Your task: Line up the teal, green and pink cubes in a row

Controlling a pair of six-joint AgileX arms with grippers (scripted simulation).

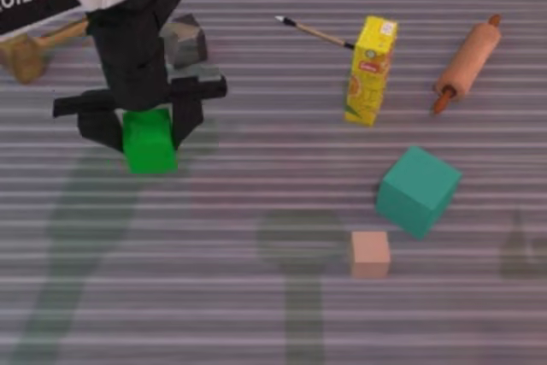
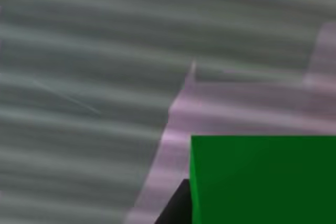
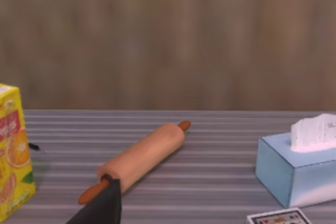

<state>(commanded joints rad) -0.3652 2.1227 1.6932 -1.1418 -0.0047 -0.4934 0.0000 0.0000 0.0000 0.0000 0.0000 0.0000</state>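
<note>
Left gripper (image 1: 147,121): black two-finger claw at the table's left, its fingers pinching the green cube (image 1: 149,140) from either side.
Green cube: one, matte, flat-faced, bright green, between the left fingers; whether it touches the table cannot be told. It fills a corner of the left wrist view (image 2: 262,179).
Right gripper: out of the top view; one dark fingertip (image 3: 102,205) shows in its wrist view, spread or closed cannot be told.
Teal cube (image 1: 418,191): one, large, matte, on the right half, well apart from the green one.
Pink cube (image 1: 370,250): one, small, pale salmon, just beside the teal cube's near corner.
Table (image 1: 256,211): grey, ridged stripes.
Others: one dark faceted block (image 1: 184,38), one wooden mallet (image 1: 30,50), one paintbrush (image 1: 314,32), one yellow juice carton (image 1: 370,69), one wooden rolling pin (image 1: 467,61), one blue tissue box (image 3: 299,166).
</note>
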